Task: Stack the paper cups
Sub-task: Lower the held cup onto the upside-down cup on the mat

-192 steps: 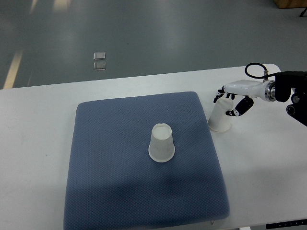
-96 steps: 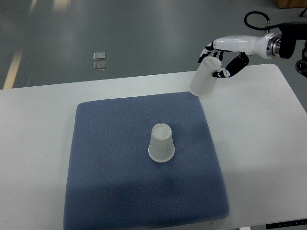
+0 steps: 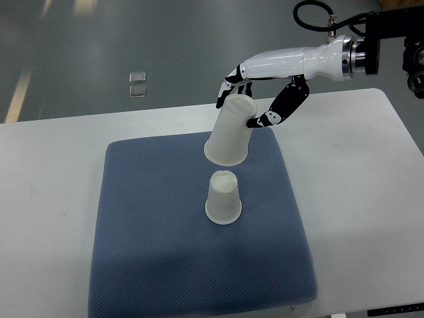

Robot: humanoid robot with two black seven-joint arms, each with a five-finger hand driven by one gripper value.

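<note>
One white paper cup (image 3: 223, 198) stands upside down near the middle of the blue mat (image 3: 152, 232). A second white paper cup (image 3: 230, 131) hangs upside down in the air, tilted, just above and behind the first one. My right hand (image 3: 246, 99) is shut on this lifted cup near its base end, with black fingertips wrapped around it. The right arm reaches in from the upper right. The lifted cup's open rim points down toward the standing cup, with a small gap between them.
The mat lies on a white table (image 3: 358, 199). Grey floor lies beyond the table's far edge, with a small clear object (image 3: 138, 84) on it. The left arm does not show.
My right hand has lifted the cup from the table right of the mat and carried it up and left, so it now hangs over the standing cup.
</note>
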